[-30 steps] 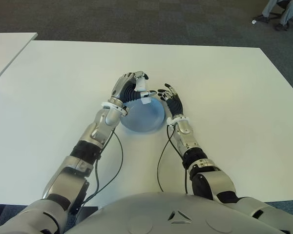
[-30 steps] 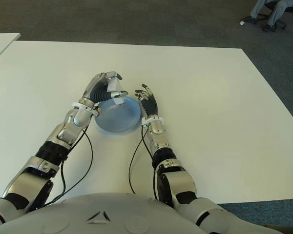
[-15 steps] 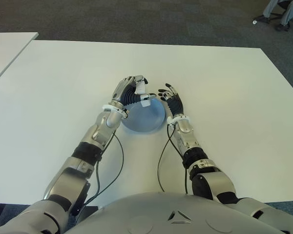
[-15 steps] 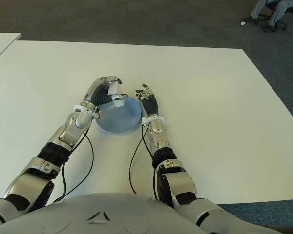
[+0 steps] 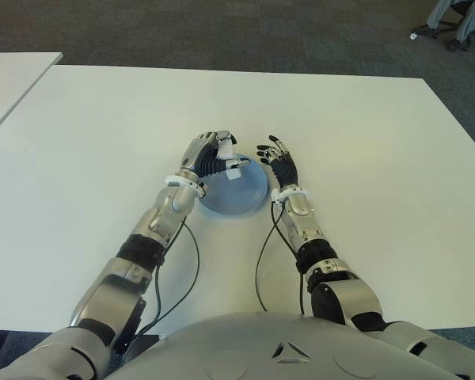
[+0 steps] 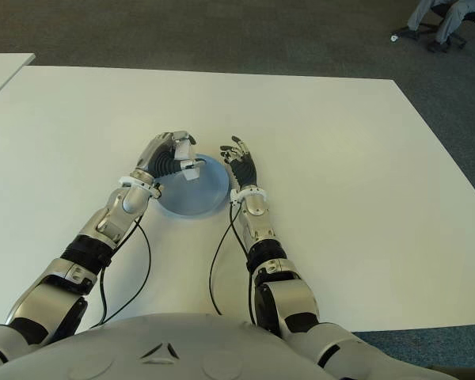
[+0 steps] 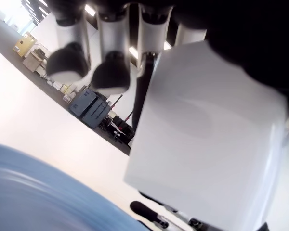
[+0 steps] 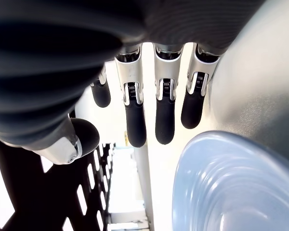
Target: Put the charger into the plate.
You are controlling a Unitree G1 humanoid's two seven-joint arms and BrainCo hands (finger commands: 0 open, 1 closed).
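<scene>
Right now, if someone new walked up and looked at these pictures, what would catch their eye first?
The round pale blue plate at the middle of the wide white table, flanked by both hands. The left hand holds a small white block charger over the plate's far left edge. The right hand shows open beside the plate's right rim, holding nothing.

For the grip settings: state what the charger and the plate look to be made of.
Charger, held in the left hand: probably hard plastic, smooth white matte faces with rounded edges. Plate: possibly plastic or glazed ceramic, pale blue, with a soft sheen and faint rings in the right wrist view.
</scene>
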